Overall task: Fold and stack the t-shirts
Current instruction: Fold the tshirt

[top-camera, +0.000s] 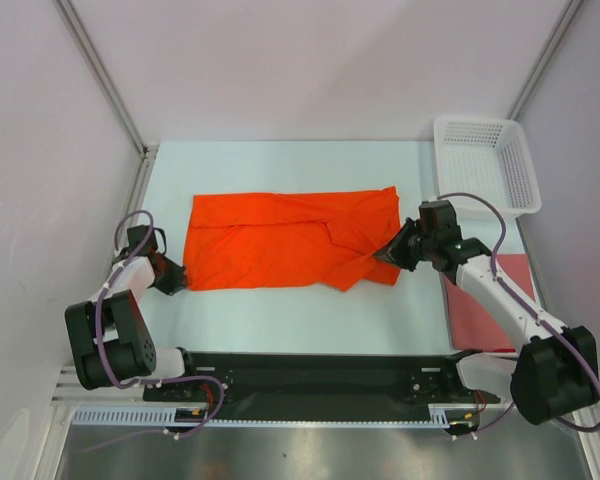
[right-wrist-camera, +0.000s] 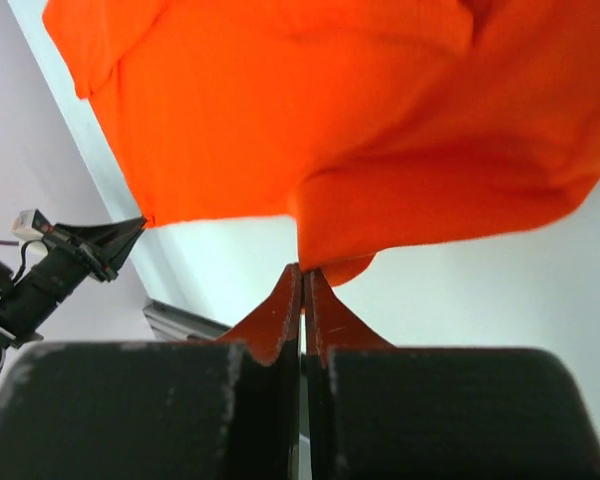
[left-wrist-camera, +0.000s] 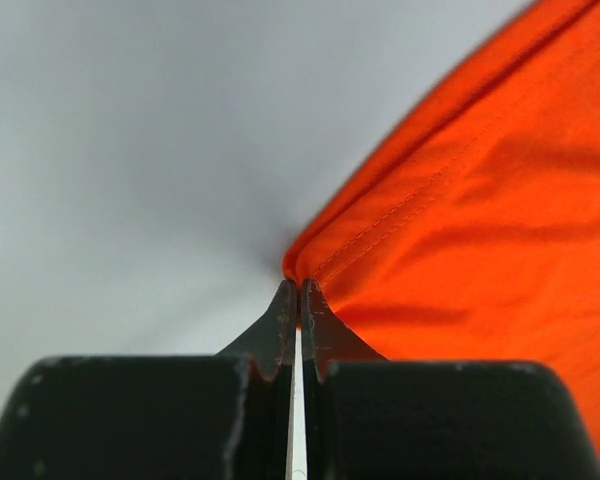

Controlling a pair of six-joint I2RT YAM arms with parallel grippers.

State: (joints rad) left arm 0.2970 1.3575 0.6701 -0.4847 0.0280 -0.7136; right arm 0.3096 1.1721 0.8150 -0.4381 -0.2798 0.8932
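White basket (lattice) — near orange t-shirt

Walls: plain white panels, grey metal corner posts.
Table: pale bluish-white flat top.
Light: soft, even.

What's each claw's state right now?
Left claw: closed, pinching a corner of the bright orange cloth t-shirt.
Right claw: closed, pinching the same t-shirt's opposite end.
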